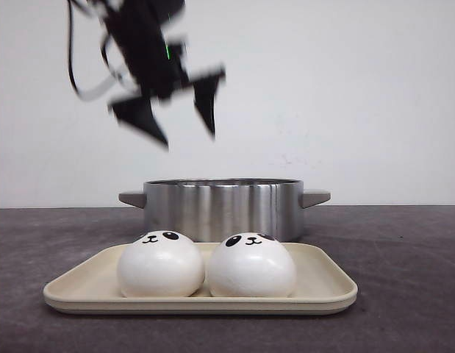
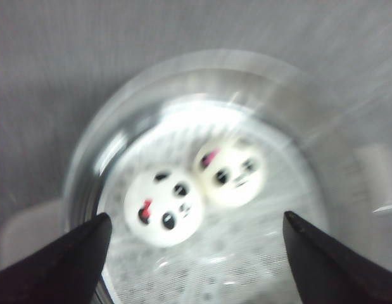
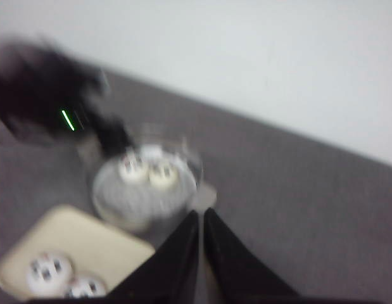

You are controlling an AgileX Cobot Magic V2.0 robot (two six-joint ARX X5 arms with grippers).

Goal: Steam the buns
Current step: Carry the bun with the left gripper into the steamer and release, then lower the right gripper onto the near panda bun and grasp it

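Two white panda-faced buns sit side by side on a beige tray at the table's front. Two more buns lie on the perforated floor inside the steel pot behind the tray. My left gripper hangs open high above the pot, blurred, with nothing between its fingers. My right gripper is shut and empty, raised well above the table. From there it looks down on the pot and the tray. It is out of the front view.
The pot has a grey handle on each side. The dark grey table runs back to a white wall. The left arm shows as a dark blur over the pot in the right wrist view.
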